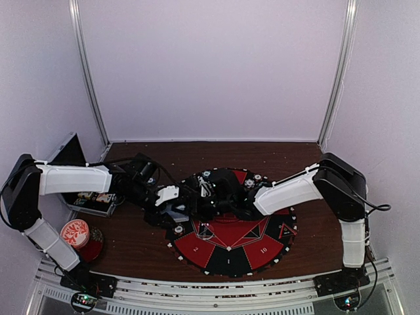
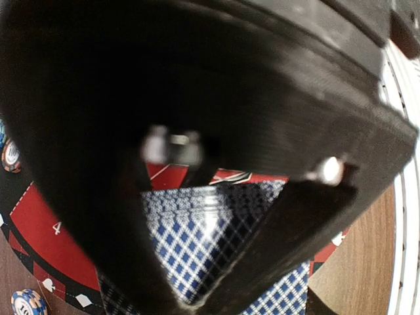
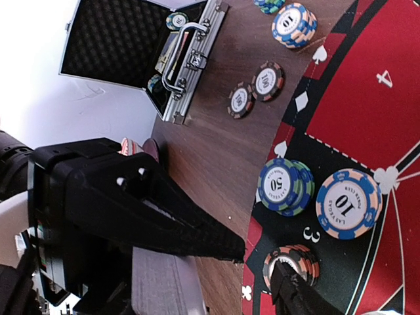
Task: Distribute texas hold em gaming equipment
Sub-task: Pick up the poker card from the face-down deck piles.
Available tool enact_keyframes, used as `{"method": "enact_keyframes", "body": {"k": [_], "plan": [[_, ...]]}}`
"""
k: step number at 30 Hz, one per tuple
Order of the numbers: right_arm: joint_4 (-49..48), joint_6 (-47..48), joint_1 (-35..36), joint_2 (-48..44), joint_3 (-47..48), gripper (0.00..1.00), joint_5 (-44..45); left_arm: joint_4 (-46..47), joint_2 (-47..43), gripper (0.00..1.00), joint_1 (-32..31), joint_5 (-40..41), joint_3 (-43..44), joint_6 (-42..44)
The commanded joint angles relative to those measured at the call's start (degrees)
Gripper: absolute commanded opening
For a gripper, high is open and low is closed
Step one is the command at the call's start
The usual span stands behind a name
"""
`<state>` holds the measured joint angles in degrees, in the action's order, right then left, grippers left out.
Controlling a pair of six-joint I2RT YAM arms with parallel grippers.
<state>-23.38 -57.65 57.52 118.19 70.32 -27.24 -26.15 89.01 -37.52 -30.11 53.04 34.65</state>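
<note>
Playing cards [image 2: 197, 243] back-up, lengthwise along left claw [image 2: 189, 296]

This is a robot test booth in a lab. Plain white panels [image 1: 210, 65] joined by aluminium posts [image 1: 88, 72] close off nine, twelve and three o'clock. The left arm [image 1: 72, 178] and right arm [image 1: 289, 190] stand on a slotted aluminium rail [image 1: 210, 292] at six o'clock of a wood-grain table [image 1: 197, 154].

Found dark wooden table [image 1: 147, 252] bearing round red-and-black mat [image 1: 230, 246] at centre, open aluminium case [image 3: 118, 46] at left edge, red-and-white patterned disc [image 1: 74, 233] near left front, loose poker chips [image 3: 268, 81] beside mat.
</note>
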Motion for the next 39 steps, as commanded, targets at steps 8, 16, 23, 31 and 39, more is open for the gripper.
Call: {"method": "enact_keyframes", "body": {"k": [8, 16, 23, 31, 39], "plan": [[11.3, 5.5, -0.5, -0.7, 0.8, 0.52, 6.4, 1.1, -2.0, 0.44, -0.3, -1.3, -0.1, 1.0], [13.9, 7.5, -2.9, -3.4, -2.2, 0.47, 8.0, 0.9, -2.2, 0.43, -0.3, -1.7, -0.3, 1.2], [14.2, 9.0, -3.2, -5.1, -2.8, 0.42, 6.7, 0.9, -1.8, 0.43, -0.2, -1.4, -0.2, 1.2], [14.3, 9.9, -3.1, -8.8, -3.6, 0.31, 5.3, 0.9, -1.1, 0.43, -0.2, -1.2, -0.1, 1.2], [11.5, 9.5, -2.1, -10.4, -4.5, 0.22, 1.5, 1.1, -1.0, 0.43, -0.2, -0.9, -0.2, 1.1]]}}
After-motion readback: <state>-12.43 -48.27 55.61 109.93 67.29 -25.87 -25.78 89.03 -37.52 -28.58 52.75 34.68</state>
